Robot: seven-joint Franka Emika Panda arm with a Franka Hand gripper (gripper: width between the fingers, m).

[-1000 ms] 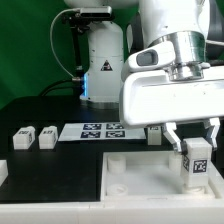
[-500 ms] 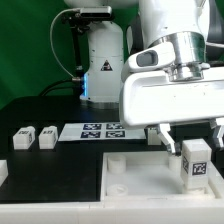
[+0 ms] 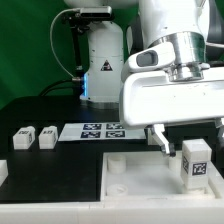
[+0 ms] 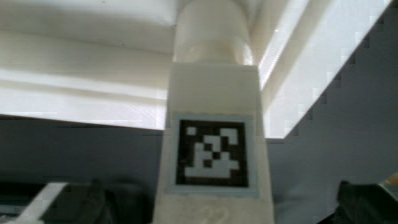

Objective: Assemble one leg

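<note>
A leg (image 3: pixel 196 162), a small white block with a black-and-white tag, stands upright on the right part of the large white panel (image 3: pixel 130 178). My gripper (image 3: pixel 192 144) hangs just above it and is open. One finger (image 3: pixel 159 141) is on the exterior view's left of the leg and clear of it; the other is at the frame's right edge. In the wrist view the leg (image 4: pixel 217 150) fills the middle, and the dark fingertips (image 4: pixel 64 202) stand apart from it on both sides. The panel's edge (image 4: pixel 89 75) lies beyond it.
Two more legs (image 3: pixel 22 139) (image 3: pixel 46 137) lie on the black table at the exterior view's left, and a further white part (image 3: pixel 2 172) is at the left edge. The marker board (image 3: pixel 100 130) lies behind the panel, with another small white block (image 3: pixel 154 133) beside it.
The fingers have spread apart from the leg, which stays standing on the panel. The gripper has let go of it.
</note>
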